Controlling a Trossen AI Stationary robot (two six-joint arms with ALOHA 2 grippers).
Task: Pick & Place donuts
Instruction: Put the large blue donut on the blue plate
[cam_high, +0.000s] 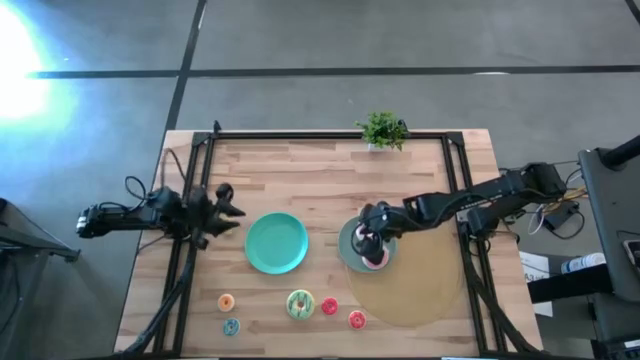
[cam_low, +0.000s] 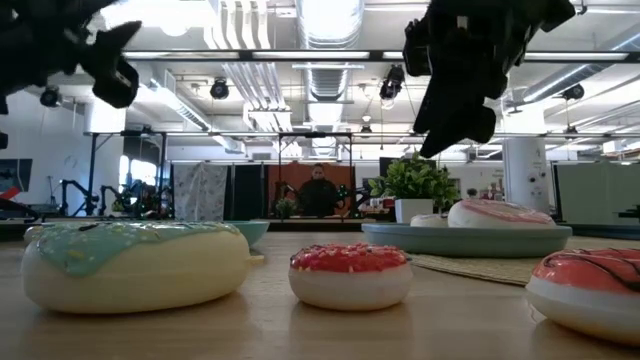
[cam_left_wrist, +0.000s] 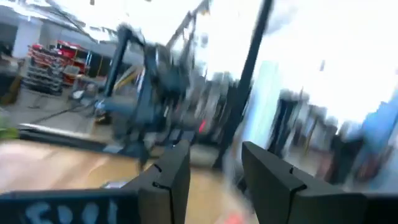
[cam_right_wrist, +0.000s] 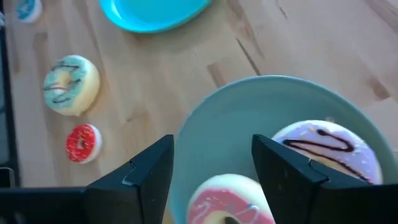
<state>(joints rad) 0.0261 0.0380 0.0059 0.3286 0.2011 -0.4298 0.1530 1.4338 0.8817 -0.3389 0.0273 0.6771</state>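
A grey-teal plate (cam_right_wrist: 249, 118) holds a white-purple donut (cam_right_wrist: 329, 149) and a pink donut (cam_right_wrist: 227, 202). My right gripper (cam_high: 368, 235) hangs open just above that plate, its fingers (cam_right_wrist: 149, 174) on either side of the pink donut's far edge, touching nothing. On the bare wood near the front edge lie a green-yellow donut (cam_high: 300, 304), two red ones (cam_high: 329, 306) (cam_high: 357, 319), an orange one (cam_high: 226, 301) and a small teal one (cam_high: 231, 326). My left gripper (cam_high: 232, 205) stays open at the table's left, raised, with nothing between its fingers (cam_left_wrist: 168, 180).
A bright teal plate (cam_high: 276, 242) lies between the two arms. A round tan mat (cam_high: 420, 285) lies under and to the right of the grey-teal plate. A small potted plant (cam_high: 382, 130) stands at the far edge. A black frame (cam_high: 330, 137) runs along the table's sides.
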